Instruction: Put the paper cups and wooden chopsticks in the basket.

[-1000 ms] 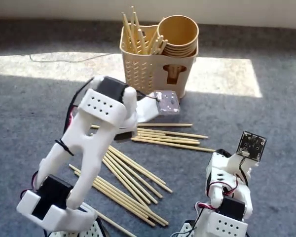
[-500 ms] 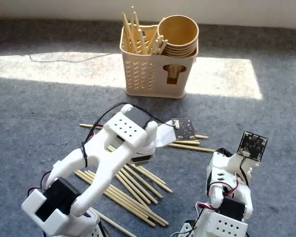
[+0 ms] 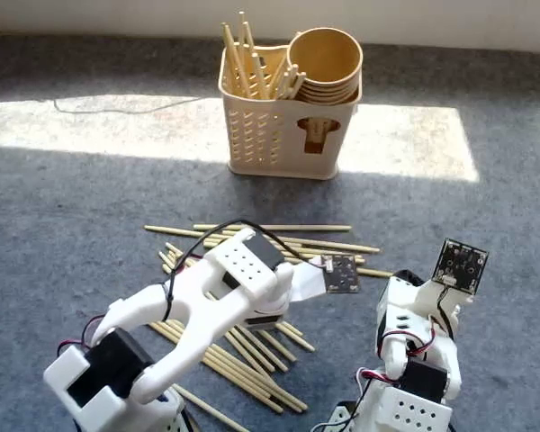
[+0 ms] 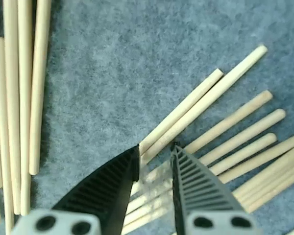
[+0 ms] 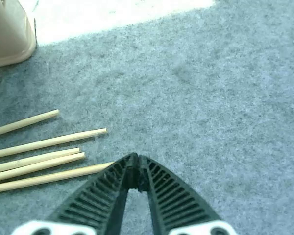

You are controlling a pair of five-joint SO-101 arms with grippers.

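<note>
Paper cups (image 3: 325, 56) stacked in basket (image 3: 279, 135), 12 o'clock on table (image 3: 72, 198): done. Few upright chopsticks (image 3: 241, 54) in basket; many loose chopsticks (image 3: 243, 346) near 6 o'clock left. Left claw (image 4: 155, 148) slightly parted, empty, above stick ends; contact unclear. Right claw (image 5: 136, 157) closed, empty.

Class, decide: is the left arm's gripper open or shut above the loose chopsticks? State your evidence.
Open: the left gripper has its jaws apart, with the ends of chopsticks lying in the gap.

Grey carpet (image 3: 54, 198), sunlit band (image 3: 414, 144) below a pale wall (image 3: 117, 13)
</note>
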